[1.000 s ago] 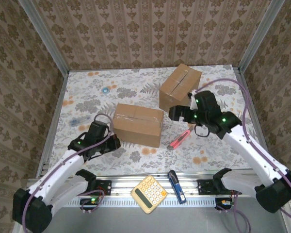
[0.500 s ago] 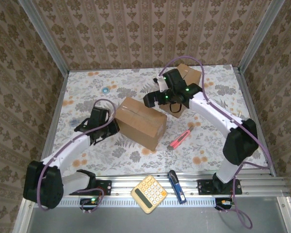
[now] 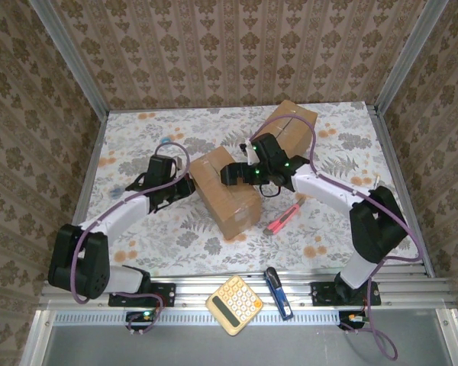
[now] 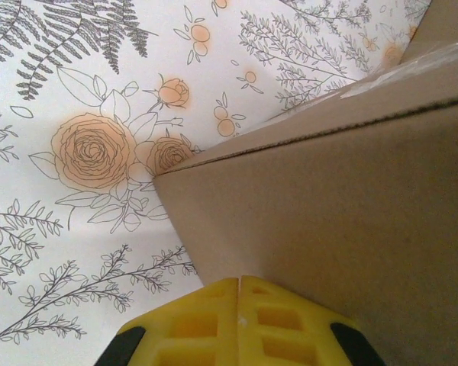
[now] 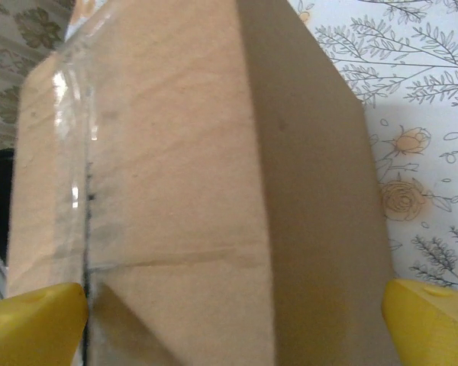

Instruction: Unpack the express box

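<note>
Cardboard, brown and sealed, is what everything turns on: the taped rectangular express box (image 3: 229, 194) sits mid-table on the flower-printed table (image 3: 175, 244), and every place below is given from it. Half a second ago it lay more nearly crosswise; now it has swung round, so its length runs from far left to near right and one end points at the arm bases. The left pincer (image 4: 238, 301), yellow fingers pressed together, has moved up to the box's left wall near a bottom corner and looks to be nudging or bracing it. The right pincer (image 5: 229, 305), which was higher and farther back over the box, has come down onto its top; its fingers are spread wide, one on each side of the box, though I cannot tell whether they press the cardboard. Along the top the strip of clear tape (image 5: 76, 152) looks unbroken. Just off the box's near right side lies the red utility knife (image 3: 282, 219), untouched, and behind the box to the right stands a second brown carton (image 3: 294, 122). By my reading the box is only being turned into position; opening it has not yet begun.
</note>
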Action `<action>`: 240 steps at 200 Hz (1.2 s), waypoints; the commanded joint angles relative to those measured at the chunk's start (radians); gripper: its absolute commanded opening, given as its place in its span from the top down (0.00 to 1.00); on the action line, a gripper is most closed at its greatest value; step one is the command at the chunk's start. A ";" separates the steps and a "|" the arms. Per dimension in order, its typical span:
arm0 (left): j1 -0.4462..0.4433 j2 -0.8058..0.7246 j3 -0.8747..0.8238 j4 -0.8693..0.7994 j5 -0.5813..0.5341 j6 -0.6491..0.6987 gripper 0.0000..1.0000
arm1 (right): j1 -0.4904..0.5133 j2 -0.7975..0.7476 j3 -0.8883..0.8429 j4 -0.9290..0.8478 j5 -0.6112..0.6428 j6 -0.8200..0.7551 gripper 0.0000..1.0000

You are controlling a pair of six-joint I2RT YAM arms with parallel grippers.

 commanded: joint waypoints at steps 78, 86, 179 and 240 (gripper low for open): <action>0.006 -0.380 -0.012 -0.265 0.040 -0.003 0.08 | 0.004 -0.066 -0.063 0.081 0.057 0.149 0.00; 0.004 -0.391 -0.021 -0.218 0.104 -0.021 0.00 | 0.005 -0.069 -0.072 0.087 0.057 0.156 0.00; -0.045 -0.200 -0.012 0.098 0.237 -0.160 0.00 | 0.005 -0.102 -0.116 0.101 0.053 0.175 0.00; -0.057 -0.097 -0.014 0.166 0.219 -0.170 0.00 | 0.004 -0.098 -0.125 0.110 0.044 0.181 0.00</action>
